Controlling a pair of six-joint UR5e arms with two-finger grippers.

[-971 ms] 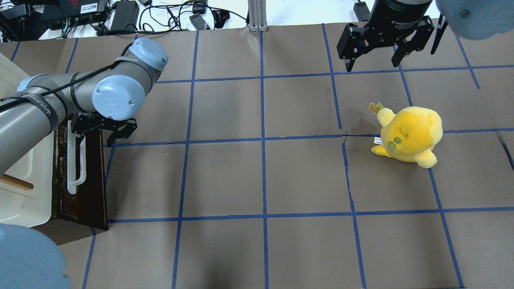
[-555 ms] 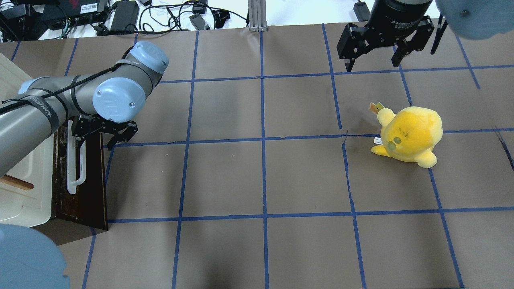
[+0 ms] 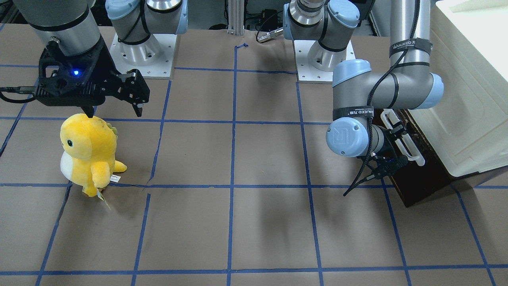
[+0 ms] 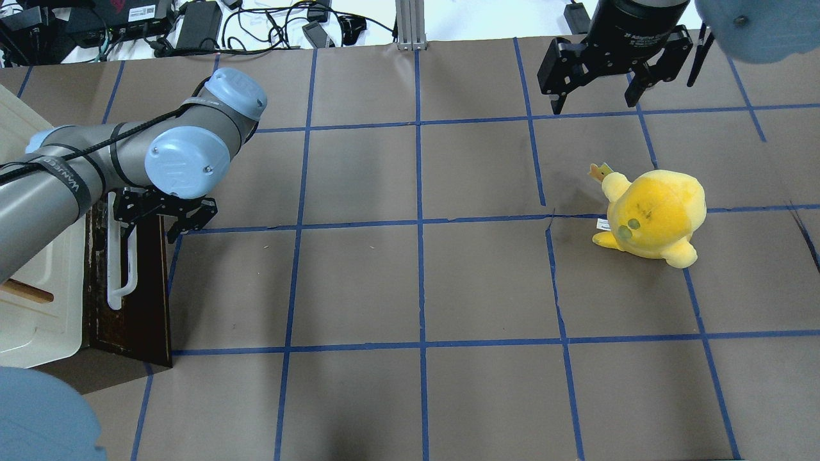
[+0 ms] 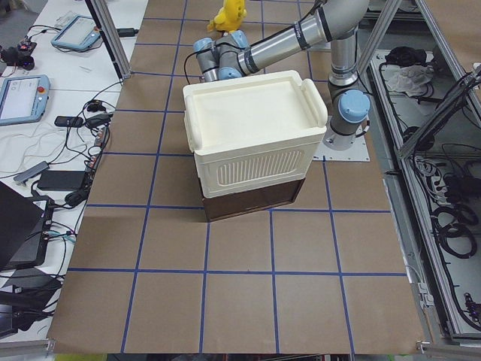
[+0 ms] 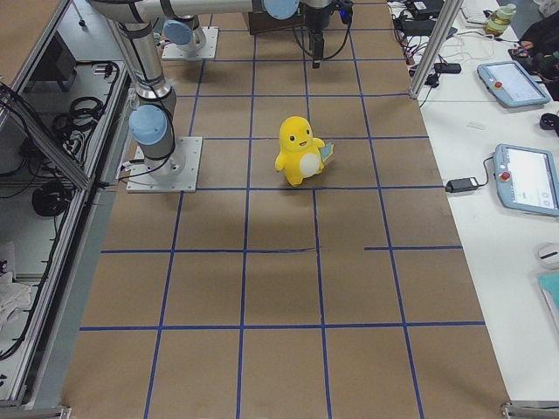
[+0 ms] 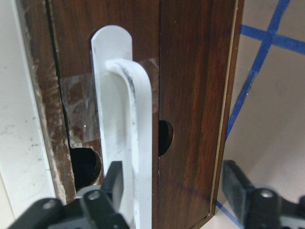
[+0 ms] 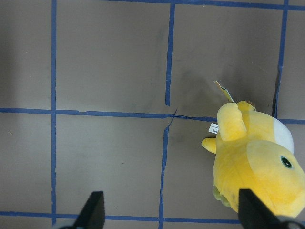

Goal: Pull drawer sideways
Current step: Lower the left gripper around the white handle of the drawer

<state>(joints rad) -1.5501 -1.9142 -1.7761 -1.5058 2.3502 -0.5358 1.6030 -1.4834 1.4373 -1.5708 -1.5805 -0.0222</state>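
The handle (image 7: pixel 125 124) runs out of frame between the blurred fingers (image 7: pixel 238 186) of the left gripper (image 7: pixel 175 181) (bases cropped); the drawer (image 7: pixel 195 95) overruns the top edge.

Left end effector (image 4: pixel 148 224) nudges toward the desk's left edge, a shade closer over the handle (image 4: pixel 122 275) than a second ago.
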